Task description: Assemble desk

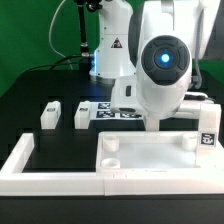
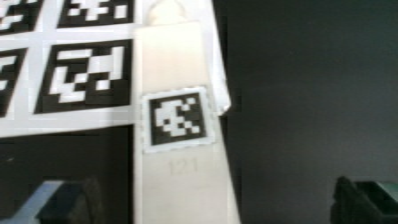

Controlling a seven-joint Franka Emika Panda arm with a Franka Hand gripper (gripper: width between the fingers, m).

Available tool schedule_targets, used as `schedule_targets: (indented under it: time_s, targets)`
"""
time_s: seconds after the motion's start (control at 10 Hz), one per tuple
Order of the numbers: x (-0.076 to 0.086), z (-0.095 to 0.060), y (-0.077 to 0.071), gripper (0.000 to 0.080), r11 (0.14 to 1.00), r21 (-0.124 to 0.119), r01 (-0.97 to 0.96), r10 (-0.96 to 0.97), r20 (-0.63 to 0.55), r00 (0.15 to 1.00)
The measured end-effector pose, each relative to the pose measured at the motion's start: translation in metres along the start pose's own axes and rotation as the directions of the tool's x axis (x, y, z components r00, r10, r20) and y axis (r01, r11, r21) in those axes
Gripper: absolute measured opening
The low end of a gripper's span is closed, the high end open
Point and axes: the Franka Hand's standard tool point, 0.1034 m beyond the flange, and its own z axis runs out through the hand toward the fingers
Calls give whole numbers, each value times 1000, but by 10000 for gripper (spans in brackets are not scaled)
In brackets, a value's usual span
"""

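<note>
Hovering over the black table (image 1: pixel 62 142), the gripper (image 2: pixel 203 203) is holding nothing: its jaws are standing wide open, and the two dark fingertips (image 2: pixel 43 204) are showing at opposite sides of the wrist view, each well clear of the white part lying between them. That part is a long leg (image 2: pixel 178 60) of the desk, lying flat and carrying a black-and-white square tag (image 2: pixel 173 120) on its upper face. It is lying partly on top of the marker board (image 2: pixel 63 60), across the board's edge, with the board showing on both sides of it. In the exterior view the arm (image 1: pixel 160 65) is standing in front of the marker board's right part, hiding the jaws and the leg under them. Two more legs are standing on the table to the exterior view's left of the marker board: the outer leg (image 1: pixel 50 114) is sitting apart from it, and the inner leg (image 1: pixel 83 114) is sitting just beside it. The right-hand leg (image 1: pixel 207 128) is standing well apart from the marker board toward the exterior view's right, its tag facing the camera. The desk panel (image 1: pixel 150 152) is lying flat, rim up, on the camera's side of the marker board, with a round socket (image 1: pixel 110 143) showing in its corner. The border wall (image 1: pixel 40 165) is lying nearer the camera than the marker board, running along the panel's near side.
</note>
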Motion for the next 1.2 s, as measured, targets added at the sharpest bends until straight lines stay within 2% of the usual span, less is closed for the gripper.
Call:
schedule_targets:
  time_s: [0.3,0.4,0.5,0.7,0.8,1.0,1.1,1.2]
  targets:
    - [2,-1,2,648,1000,3,-1,1,-8,1000]
    - [3,1,3,648,1000,13,-7,7,-1,1000]
    - [6,6,8,648,999,38,-24,23,24,999]
    - [9,15,11,648,993,106,-49,41,75,996]
    - [8,17,10,648,992,116,-53,43,83,996]
    - [9,18,10,648,992,116,-54,45,79,996]
    - [9,17,11,607,992,116,-54,45,78,996]
    - [9,17,11,607,992,117,-55,46,78,996]
